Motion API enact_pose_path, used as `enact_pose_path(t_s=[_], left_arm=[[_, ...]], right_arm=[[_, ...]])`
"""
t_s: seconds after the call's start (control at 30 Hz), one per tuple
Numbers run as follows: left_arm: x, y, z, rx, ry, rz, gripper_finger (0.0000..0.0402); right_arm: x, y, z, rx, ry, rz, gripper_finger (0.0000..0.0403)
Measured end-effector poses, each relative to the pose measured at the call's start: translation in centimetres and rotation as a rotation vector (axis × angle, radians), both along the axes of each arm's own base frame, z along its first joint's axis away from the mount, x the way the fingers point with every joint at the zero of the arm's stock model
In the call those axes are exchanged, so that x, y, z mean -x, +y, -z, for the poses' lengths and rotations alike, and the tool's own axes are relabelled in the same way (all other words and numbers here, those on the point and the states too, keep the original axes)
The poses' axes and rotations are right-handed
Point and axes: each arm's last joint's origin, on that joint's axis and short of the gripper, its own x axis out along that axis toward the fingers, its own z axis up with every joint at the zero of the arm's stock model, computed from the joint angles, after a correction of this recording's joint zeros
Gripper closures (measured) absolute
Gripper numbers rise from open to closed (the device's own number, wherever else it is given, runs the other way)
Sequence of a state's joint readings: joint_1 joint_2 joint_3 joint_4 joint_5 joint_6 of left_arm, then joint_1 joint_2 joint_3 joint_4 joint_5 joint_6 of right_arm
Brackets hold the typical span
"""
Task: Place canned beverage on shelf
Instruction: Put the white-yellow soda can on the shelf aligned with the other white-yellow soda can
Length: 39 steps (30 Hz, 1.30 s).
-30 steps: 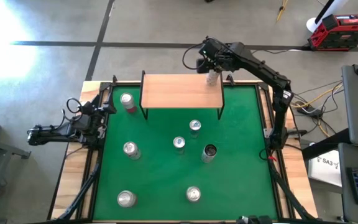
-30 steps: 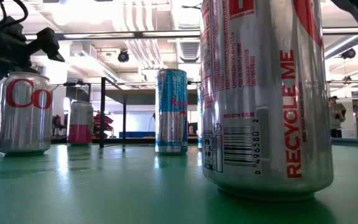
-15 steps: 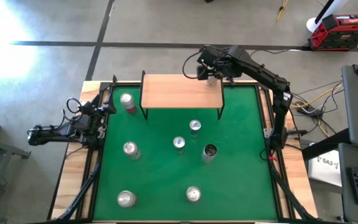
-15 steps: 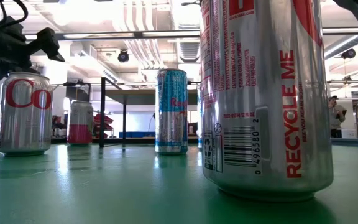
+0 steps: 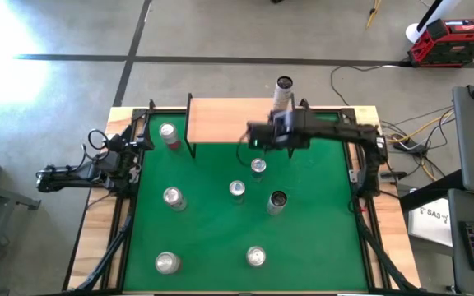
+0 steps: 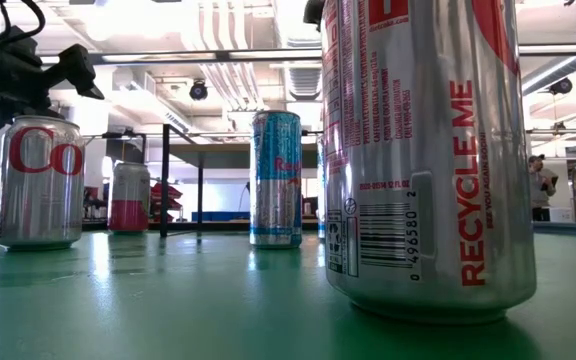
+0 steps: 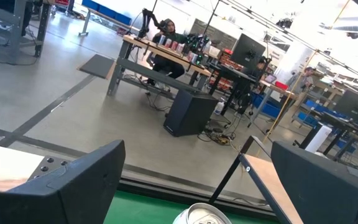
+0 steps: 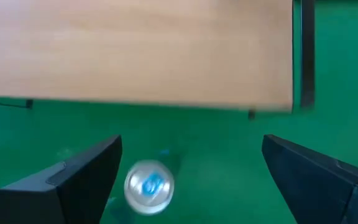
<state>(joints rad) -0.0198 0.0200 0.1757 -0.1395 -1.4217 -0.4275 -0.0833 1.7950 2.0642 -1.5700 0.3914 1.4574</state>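
Note:
The shelf (image 5: 233,121), a wooden top on thin black legs, stands at the far side of the green mat. A silver can (image 5: 284,92) stands upright on its far right corner, free of any gripper. My right gripper (image 5: 257,138) hangs open over the shelf's near edge, tilted downward. In its wrist view (image 8: 191,149) the wooden top (image 8: 135,50) lies ahead, and a blue-topped can (image 8: 149,185) stands on the mat between the fingers, well below them. My left gripper (image 5: 138,150) waits open at the table's left edge, level (image 7: 197,149).
Several more cans stand on the mat: a red-banded one (image 5: 169,134) left of the shelf, three near the middle (image 5: 257,167) (image 5: 237,189) (image 5: 276,201), one at the left (image 5: 172,197), two near the front (image 5: 168,262) (image 5: 256,256). One can (image 6: 423,150) looms large right of centre in the low view.
My right gripper has let go of the silver can, which stays upright on the shelf's far right corner. The gripper has then swung toward the table's near edge and a little left, across the shelf top to its near edge, rolling as it went.

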Motion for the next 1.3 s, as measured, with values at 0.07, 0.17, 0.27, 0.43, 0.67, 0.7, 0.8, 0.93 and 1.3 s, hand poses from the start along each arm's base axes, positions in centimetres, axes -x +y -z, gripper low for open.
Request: enact_pose_path(t_s=[0.07,0.17,0.27,0.43,0.67,0.7,0.8,0.93,1.3], left_arm=[[0.0,0.0,0.0,0.0,0.0,0.0,0.0013],[0.0,0.0,0.0,0.0,0.0,0.0,0.0013],[0.0,0.0,0.0,0.0,0.0,0.0,0.0013],[0.0,0.0,0.0,0.0,0.0,0.0,0.0013],[0.0,0.0,0.0,0.0,0.0,0.0,0.0013],[0.0,0.0,0.0,0.0,0.0,0.0,0.0013],[0.0,0.0,0.0,0.0,0.0,0.0,0.0013],[0.0,0.0,0.0,0.0,0.0,0.0,0.0013],[0.0,0.0,0.0,0.0,0.0,0.0,0.0013]], right_arm=[[0.0,1.9,0.8,-0.026,-0.007,0.045,0.0023],[0.1,4.7,2.4,-0.083,0.001,0.108,0.0023],[0.4,7.2,3.8,-0.147,0.022,0.169,0.0023],[1.1,10.5,5.2,-0.19,0.049,0.208,0.0023],[1.7,13.7,6.0,-0.187,0.044,0.211,0.0023],[1.6,14.1,6.3,-0.182,0.043,0.207,0.0023],[1.4,15.1,7.1,-0.153,0.041,0.203,0.0023],[1.0,15.5,7.6,-0.122,0.018,0.21,0.0023],[1.1,15.7,7.7,-0.129,0.023,0.254,0.0023]])
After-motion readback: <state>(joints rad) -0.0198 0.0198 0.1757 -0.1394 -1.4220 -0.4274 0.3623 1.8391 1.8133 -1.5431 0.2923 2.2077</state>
